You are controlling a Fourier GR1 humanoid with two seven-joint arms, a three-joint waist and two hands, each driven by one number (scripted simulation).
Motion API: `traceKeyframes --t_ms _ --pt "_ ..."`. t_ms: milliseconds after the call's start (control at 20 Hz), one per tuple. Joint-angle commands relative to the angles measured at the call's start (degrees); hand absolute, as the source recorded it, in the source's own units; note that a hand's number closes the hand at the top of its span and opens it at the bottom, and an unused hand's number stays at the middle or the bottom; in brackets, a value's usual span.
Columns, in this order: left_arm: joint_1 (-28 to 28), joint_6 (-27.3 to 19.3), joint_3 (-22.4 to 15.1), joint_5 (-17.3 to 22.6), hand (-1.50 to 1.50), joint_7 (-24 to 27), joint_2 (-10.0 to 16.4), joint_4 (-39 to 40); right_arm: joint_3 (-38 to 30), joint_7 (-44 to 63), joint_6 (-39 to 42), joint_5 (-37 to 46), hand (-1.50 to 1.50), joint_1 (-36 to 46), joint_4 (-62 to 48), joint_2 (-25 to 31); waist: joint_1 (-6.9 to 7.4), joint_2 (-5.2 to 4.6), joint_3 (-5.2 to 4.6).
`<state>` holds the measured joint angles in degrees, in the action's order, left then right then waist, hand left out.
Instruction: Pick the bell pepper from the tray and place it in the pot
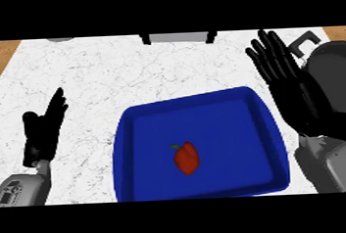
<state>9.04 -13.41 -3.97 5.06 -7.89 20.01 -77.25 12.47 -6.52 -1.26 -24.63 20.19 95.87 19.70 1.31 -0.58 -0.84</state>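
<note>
So, the bell pepper [186,158] isn't grasped yet in the blue tray [234,128]; right hand [290,89] is held flat-open by the pot [338,77] upper right, left hand [42,131] parked open lower left.

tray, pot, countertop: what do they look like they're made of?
Tray: likely plastic, since it is a uniform saturated blue with a soft sheen. Pot: probably metal, dark grey, smooth and dull. Countertop: marble-like stone, white with fine grey veins.
</note>
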Motion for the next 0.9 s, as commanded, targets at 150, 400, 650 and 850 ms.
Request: traceKeyframes --t_ms 150,400,650,850 --pt "6.35 -0.38 1.13 2.08 0.00 0.97 -2.40 -6.25 7.92 -3.74 10.05 7.36 1.50 10.97 -17.15 -0.99 2.73 -0.33 0.89" --pt "7.92 1.11 1.41 4.98 0.00 0.87 -3.87 -8.60 14.81 -10.33 7.17 26.81 -1.50 15.08 -25.77 3.59 3.59 -0.66 0.89" --pt "5.94 1.12 2.74 6.11 0.00 -3.87 -2.30 -13.06 12.74 -31.73 11.82 25.32 -1.50 18.87 -41.88 -3.06 1.95 -0.09 0.98" --pt "4.72 0.43 4.03 5.34 0.00 -3.29 -2.58 -12.86 12.04 -33.37 19.49 26.80 -1.50 25.33 -43.70 -1.09 -0.07 0.37 0.86"
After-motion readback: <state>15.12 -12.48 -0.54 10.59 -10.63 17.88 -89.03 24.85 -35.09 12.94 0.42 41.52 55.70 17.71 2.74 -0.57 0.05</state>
